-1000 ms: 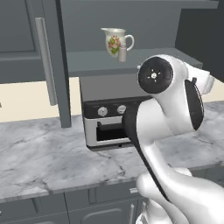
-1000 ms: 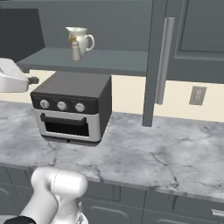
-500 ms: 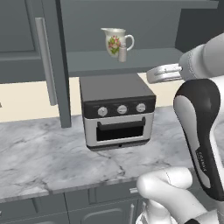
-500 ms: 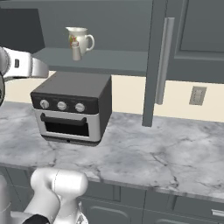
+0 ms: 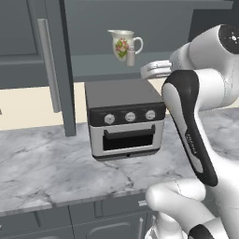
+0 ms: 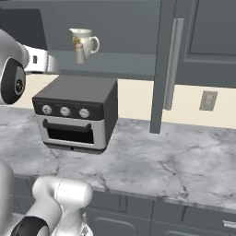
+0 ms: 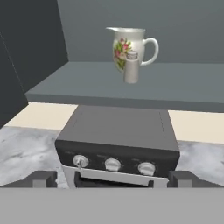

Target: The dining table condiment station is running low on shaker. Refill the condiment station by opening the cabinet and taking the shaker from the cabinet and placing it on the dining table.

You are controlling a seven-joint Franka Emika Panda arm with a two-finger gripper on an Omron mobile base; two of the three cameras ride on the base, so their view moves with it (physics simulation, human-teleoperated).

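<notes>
The dark grey wall cabinet with recessed-panel doors and long metal bar handles (image 5: pixel 46 51) stands open, its doors swung wide to either side so the grey shelf inside is bare to the arm. That part of the job looks done, and the reach for the shaker seems to be the step in hand. The tiny grey-beige cylindrical shaker with a narrower cap (image 7: pixel 131 68) stands upright on that shelf, directly above the black countertop toaster oven with three silver knobs (image 5: pixel 123 119) and just in front of the white floral pitcher with a curved handle (image 7: pixel 129 46). The two look to be touching or nearly so, which I cannot settle. The white arm's two-finger gripper (image 7: pixel 111 178) is above the oven's top, at about the shelf's height, and faces the shelf head-on. Its dark fingertips (image 7: pixel 43 178) are spread wide, set well apart at either side of the oven front, probably so they can pass round the small cylinder from the front. It holds nothing and is well short of the shelf. The pitcher so close behind leaves little room, so a deep approach could knock it. The oven sits on the grey-white veined marble counter with drawer fronts (image 6: pixel 152 161).
</notes>
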